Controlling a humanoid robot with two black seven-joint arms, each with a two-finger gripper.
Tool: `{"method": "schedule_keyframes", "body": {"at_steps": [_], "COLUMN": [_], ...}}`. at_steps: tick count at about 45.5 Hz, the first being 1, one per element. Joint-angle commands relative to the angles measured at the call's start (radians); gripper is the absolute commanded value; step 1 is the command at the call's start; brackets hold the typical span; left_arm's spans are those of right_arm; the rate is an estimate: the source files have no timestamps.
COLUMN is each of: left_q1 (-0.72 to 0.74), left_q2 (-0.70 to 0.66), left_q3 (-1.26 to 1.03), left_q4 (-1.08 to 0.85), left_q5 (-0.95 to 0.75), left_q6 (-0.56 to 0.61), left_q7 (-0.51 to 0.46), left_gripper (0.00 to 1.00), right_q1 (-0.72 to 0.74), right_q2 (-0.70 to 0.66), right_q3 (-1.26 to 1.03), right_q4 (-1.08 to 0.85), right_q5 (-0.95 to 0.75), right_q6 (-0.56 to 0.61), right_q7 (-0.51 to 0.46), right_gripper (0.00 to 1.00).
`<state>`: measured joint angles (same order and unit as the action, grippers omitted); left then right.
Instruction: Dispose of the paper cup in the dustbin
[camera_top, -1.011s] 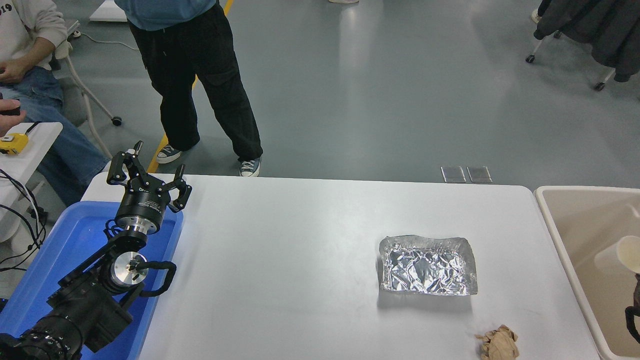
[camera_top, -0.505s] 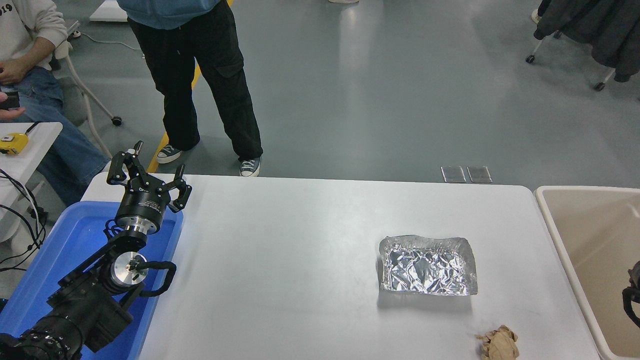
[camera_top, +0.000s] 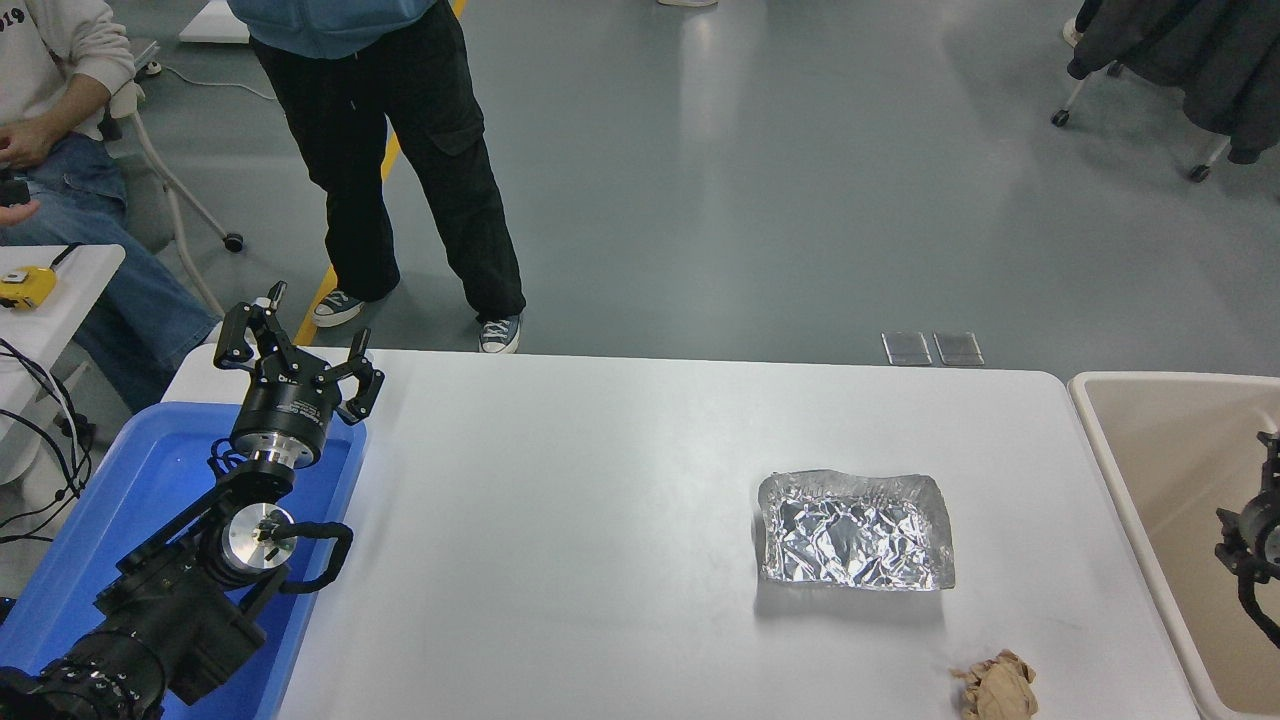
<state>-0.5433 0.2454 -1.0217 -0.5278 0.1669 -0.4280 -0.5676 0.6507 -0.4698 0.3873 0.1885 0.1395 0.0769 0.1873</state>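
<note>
Brown crumpled paper ball (camera_top: 995, 686) lies at the near edge of the white table (camera_top: 600, 520), towards its right side. Just beyond it sits a crinkled silver foil tray (camera_top: 853, 530), apart from the ball. At the right edge of the view, a black part of the right arm (camera_top: 1252, 535) hangs over the beige dustbin (camera_top: 1140, 460), which stands against the table's right end. The gripper of this arm is cut off by the picture's edge, so I cannot tell if it is wide or narrow. The paper cup cannot be seen anywhere; the visible floor of the dustbin shows only plain beige. At the lower left the left arm is parked over a blue bin (camera_top: 150, 480), and the left gripper (camera_top: 292, 349) points away with its fingers spread wide, holding nothing. Beyond the table, on the grey floor, one person stands (camera_top: 400, 160) and another person sits (camera_top: 70, 180) at the far left.
</note>
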Motion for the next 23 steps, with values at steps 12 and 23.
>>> {"method": "schedule_keyframes", "body": {"at_steps": [12, 23], "left_q1": [0.000, 0.000], "left_q2": [0.000, 0.000], "left_q3": [0.000, 0.000], "left_q4": [0.000, 0.000], "left_q5": [0.000, 0.000], "left_q6": [0.000, 0.000], "left_q7": [0.000, 0.000], "left_gripper": [1.00, 1.00], "right_q1": [-0.088, -0.232], "right_q2": [-0.116, 0.005], "right_q3": [0.429, 0.668], "right_q4": [0.483, 0.615], "right_q5": [-0.141, -0.320], "right_q6": [0.029, 0.032], "right_q7": [0.102, 0.213], "right_gripper": [0.99, 0.99]}}
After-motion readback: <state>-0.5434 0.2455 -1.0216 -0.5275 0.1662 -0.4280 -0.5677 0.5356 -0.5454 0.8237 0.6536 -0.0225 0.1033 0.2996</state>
